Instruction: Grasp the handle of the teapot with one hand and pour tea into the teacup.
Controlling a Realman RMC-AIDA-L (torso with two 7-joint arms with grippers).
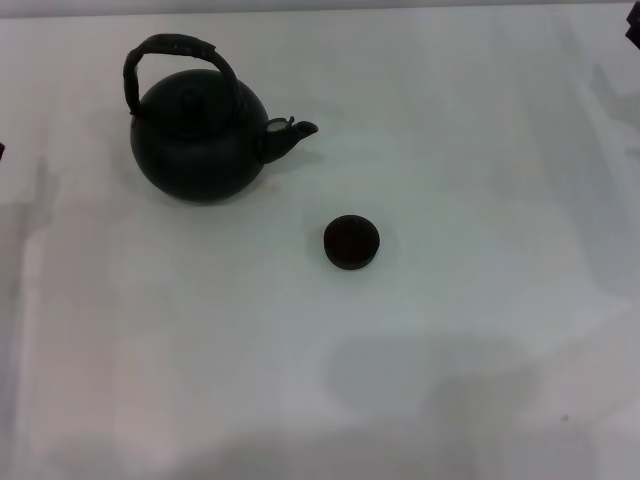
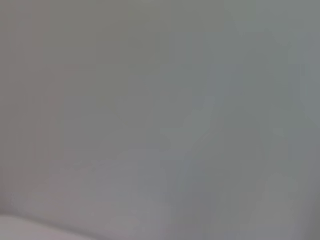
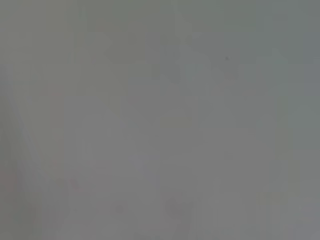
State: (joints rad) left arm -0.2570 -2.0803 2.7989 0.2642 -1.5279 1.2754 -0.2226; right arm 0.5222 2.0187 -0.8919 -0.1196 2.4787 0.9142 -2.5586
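The round matte black teapot (image 1: 200,135) stands upright on the white table at the far left in the head view, its short spout (image 1: 290,133) pointing right. Its arched, rough-wrapped handle (image 1: 175,52) stands up over the knobbed lid. The tiny dark teacup (image 1: 351,242) sits right of and nearer than the teapot, below the spout's end and apart from it. Neither gripper's fingers show. Only a dark sliver of the left arm shows at the left edge and of the right arm at the top right corner. Both wrist views show only plain grey surface.
The white table (image 1: 450,350) fills the head view, with soft shadows along its near edge and both sides. Its back edge runs along the top of the view.
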